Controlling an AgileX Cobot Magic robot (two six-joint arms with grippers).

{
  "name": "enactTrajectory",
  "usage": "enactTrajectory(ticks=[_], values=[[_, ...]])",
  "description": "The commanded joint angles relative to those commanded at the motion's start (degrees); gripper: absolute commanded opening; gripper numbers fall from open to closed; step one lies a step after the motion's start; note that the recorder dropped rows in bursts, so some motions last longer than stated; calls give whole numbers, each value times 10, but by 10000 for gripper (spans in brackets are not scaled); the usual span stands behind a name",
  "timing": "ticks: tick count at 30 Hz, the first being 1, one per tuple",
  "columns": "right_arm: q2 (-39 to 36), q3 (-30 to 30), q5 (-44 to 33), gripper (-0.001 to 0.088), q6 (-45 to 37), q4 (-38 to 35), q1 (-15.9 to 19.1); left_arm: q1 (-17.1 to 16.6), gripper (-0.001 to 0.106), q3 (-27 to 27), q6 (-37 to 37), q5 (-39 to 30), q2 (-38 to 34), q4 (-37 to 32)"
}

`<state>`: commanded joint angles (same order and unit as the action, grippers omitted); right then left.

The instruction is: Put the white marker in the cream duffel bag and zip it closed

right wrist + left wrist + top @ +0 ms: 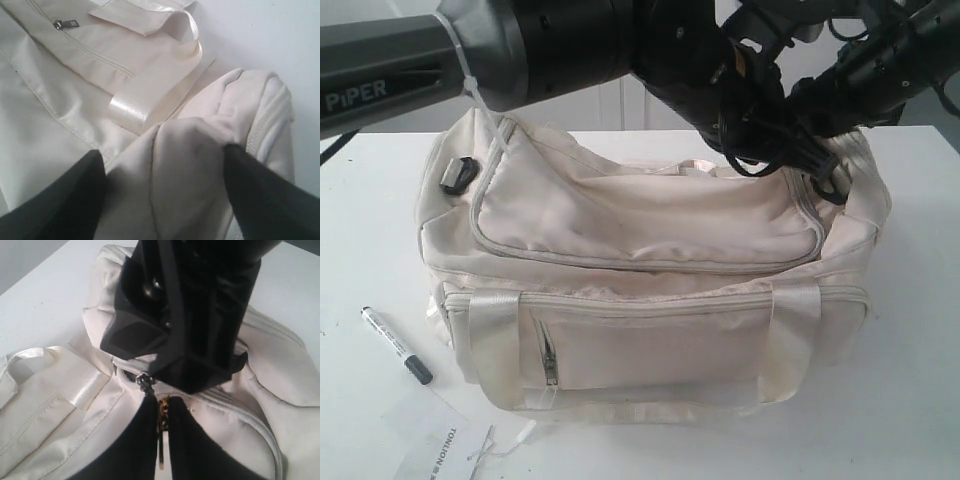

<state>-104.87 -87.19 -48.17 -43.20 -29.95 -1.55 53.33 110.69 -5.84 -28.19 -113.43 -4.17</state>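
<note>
- Your left gripper pinches the zipper tab at the bag's two o'clock corner.
- Your right gripper is wide open there.
- Marker lies outside at eight o'clock; pull slowly.

The place looks like a robotics lab or test bench. Two robot arms, one lettered PiPER, trail loose cables and a cable tie over a bare white table before a plain white wall. Only a bag, a marker and a printed sheet lie there.
</note>
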Motion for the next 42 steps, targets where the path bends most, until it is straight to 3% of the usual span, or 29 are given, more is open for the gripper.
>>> enactTrajectory(ticks=[3, 5, 6, 14, 25, 42], values=[[0, 0, 2, 310, 11, 0, -1, 0, 0, 0, 0, 5, 0, 0], [0, 0, -1, 63, 26, -1, -1, 0, 0, 0, 0, 7, 0, 0], [0, -1, -4, 4, 27, -2, -1, 0, 0, 0, 0, 8, 0, 0], [2, -1, 9, 0, 80, -20, -1, 0, 0, 0, 0, 12, 0, 7], [2, -1, 30, 0, 137, -20, -1, 29, 0, 0, 16, 5, 1, 18], [2, -1, 45, 0, 150, -19, -1, 62, 0, 0, 33, -18, 14, 20]])
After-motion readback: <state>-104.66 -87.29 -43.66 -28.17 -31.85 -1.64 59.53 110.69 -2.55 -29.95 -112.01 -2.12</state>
